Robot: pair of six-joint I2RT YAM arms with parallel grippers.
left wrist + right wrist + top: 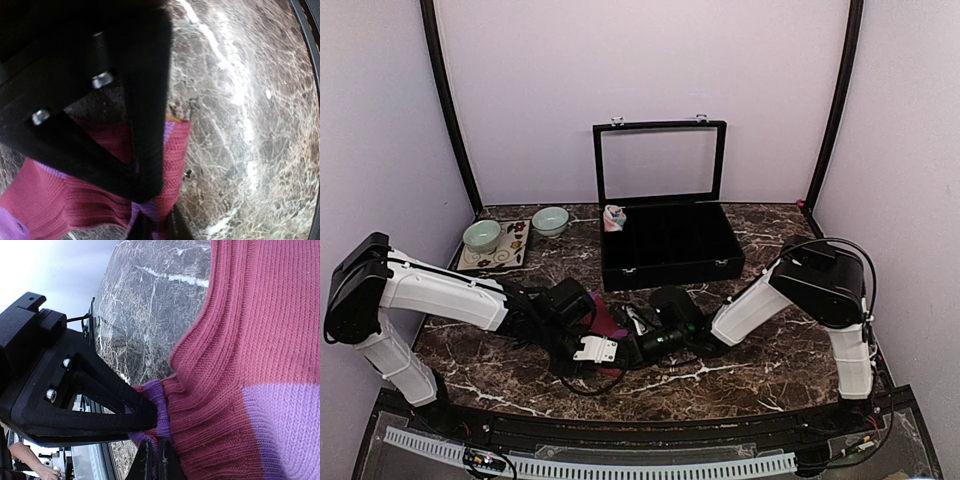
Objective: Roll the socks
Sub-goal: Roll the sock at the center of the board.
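Left claw [150, 222] and right claw [152, 460] both pinch the maroon sock [260, 330], lying flat, its heading hidden from above.

Purple-striped maroon sock [260, 315] on table [760, 370]; pink sock [614, 217] bundled at case [670, 262] corner

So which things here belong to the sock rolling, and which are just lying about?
Job: maroon sock, pinched by left gripper and right gripper; pink sock.
Lying about: case, bowls, mat.
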